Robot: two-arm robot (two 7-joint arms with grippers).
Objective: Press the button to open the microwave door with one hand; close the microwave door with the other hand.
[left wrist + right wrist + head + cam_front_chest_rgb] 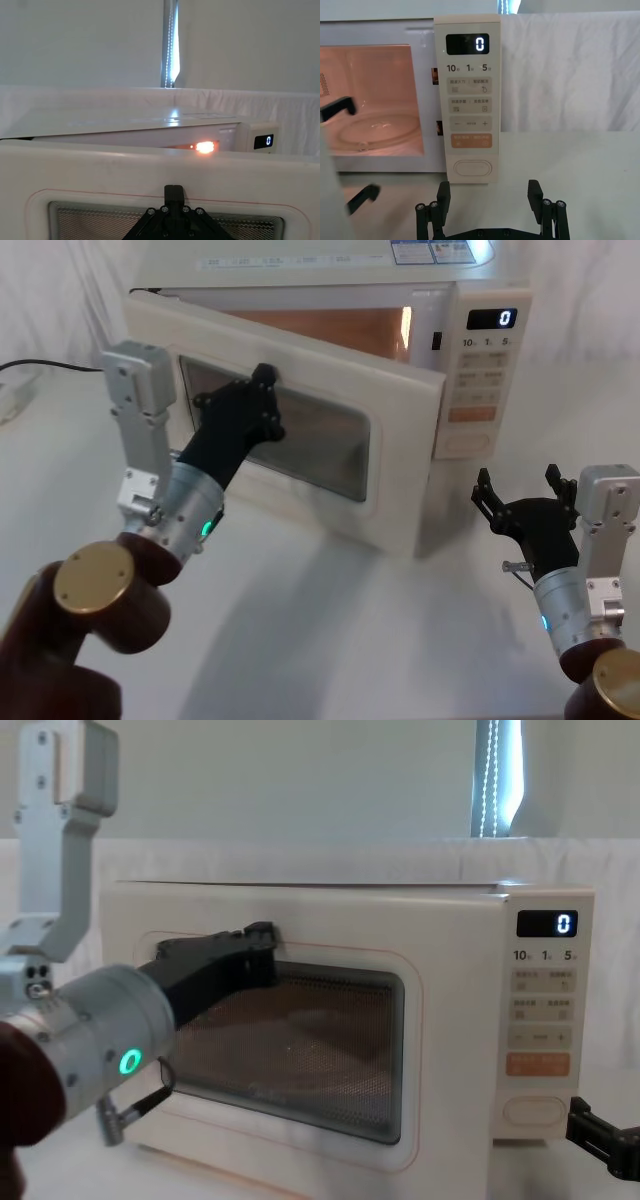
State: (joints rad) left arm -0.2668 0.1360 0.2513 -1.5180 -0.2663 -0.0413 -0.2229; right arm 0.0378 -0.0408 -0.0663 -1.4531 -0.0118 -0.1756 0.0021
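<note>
The microwave door (400, 490) stands partly open, hinged on the left, its free edge swung out toward me and the lit orange cavity showing behind it. My left gripper (262, 380) is shut, and its tips rest against the upper part of the door's dark window (300, 1040). In the left wrist view the left gripper (173, 192) points at the top edge of the window. The button (473, 167), a plain cream oval, sits at the bottom of the keypad panel. My right gripper (518, 478) is open, low and to the right, a short way in front of the button and apart from it.
The microwave (320, 260) stands on a white table (350, 640) with white cloth behind. The display (467, 44) reads 0. An orange key (471, 140) lies just above the button. A black cable (40, 365) runs at the far left.
</note>
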